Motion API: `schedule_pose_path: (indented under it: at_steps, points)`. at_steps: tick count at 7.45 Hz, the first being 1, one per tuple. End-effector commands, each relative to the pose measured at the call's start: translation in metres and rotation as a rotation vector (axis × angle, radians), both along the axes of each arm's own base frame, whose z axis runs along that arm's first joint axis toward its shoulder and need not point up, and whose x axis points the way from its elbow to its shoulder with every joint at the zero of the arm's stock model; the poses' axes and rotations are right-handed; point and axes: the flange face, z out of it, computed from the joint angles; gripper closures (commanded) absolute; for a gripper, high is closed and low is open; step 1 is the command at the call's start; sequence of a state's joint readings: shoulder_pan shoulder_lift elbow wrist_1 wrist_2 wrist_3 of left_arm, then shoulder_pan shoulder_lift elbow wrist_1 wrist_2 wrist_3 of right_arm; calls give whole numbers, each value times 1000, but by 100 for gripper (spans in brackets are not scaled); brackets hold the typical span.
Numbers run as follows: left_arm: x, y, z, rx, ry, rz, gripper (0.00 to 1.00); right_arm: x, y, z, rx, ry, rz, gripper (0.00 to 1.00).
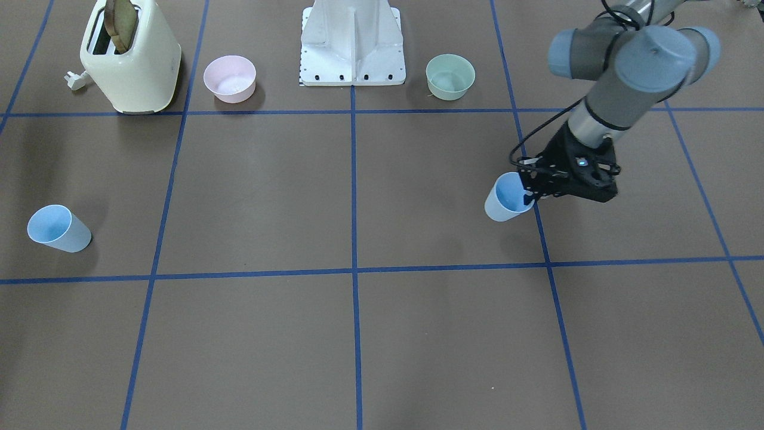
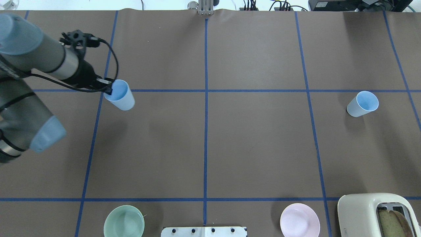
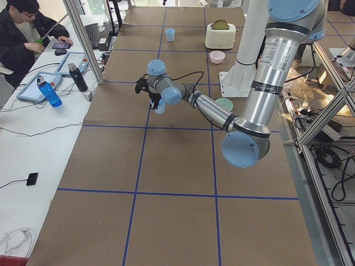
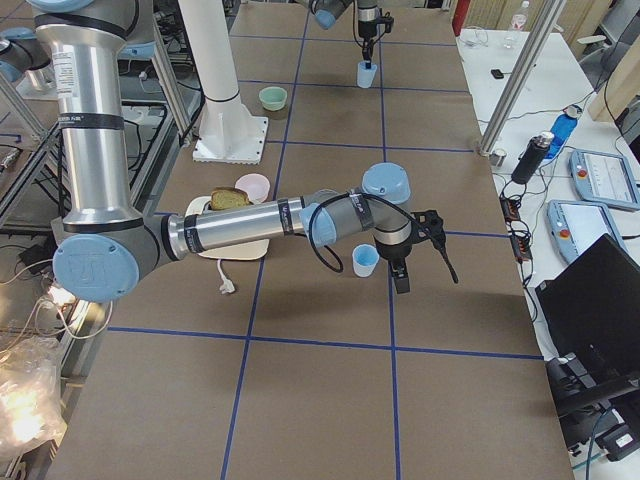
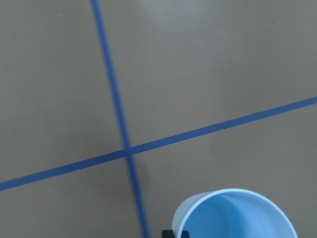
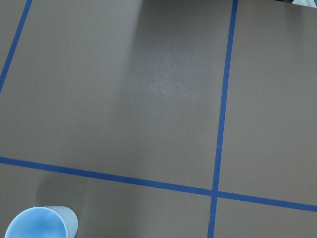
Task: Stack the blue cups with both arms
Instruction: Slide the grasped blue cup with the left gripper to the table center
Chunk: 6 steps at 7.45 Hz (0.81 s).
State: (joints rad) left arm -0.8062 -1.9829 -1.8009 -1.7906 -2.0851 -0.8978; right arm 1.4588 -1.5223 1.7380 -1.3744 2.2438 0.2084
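Observation:
One blue cup (image 1: 507,198) (image 2: 121,95) sits in the grip of my left gripper (image 1: 528,192) (image 2: 110,90), which is shut on its rim with one finger inside and one outside. In the left wrist view the cup's mouth (image 5: 233,215) fills the bottom edge. This cup does not touch the table. The other blue cup (image 1: 58,228) (image 2: 362,104) (image 6: 42,224) stands upright and alone on the robot's right side. My right gripper (image 4: 400,278) shows only in the exterior right view, beside that cup (image 4: 365,260); I cannot tell whether it is open or shut.
Near the white base pedestal (image 1: 353,42) stand a pink bowl (image 1: 230,79) (image 2: 299,220) and a pale green bowl (image 1: 450,76) (image 2: 124,221). A cream toaster (image 1: 131,57) holds a slice of bread. A person (image 3: 22,33) sits at a side desk.

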Motion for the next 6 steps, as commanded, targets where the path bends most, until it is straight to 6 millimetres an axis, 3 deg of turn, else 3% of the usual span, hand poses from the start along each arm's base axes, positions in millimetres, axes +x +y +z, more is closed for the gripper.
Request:
schedule_pose_path:
  at_steps: [1, 2, 3, 4, 6]
  points:
    - [111, 51, -103, -70, -29, -37, 100, 0, 0, 0, -4, -2, 4, 0]
    - [147, 67, -133, -79, -33, -72, 100, 0, 0, -1, -4, -4, 6, 0]
    - [186, 77, -149, -92, -47, -90, 100, 0, 0, 0, -7, -4, 7, 0]
    - [210, 75, -158, -83, -59, -107, 100, 0, 0, -1, -7, -6, 6, 0]
    - [213, 75, -148, -79, -74, -100, 100, 0, 0, -1, -8, -6, 7, 0]
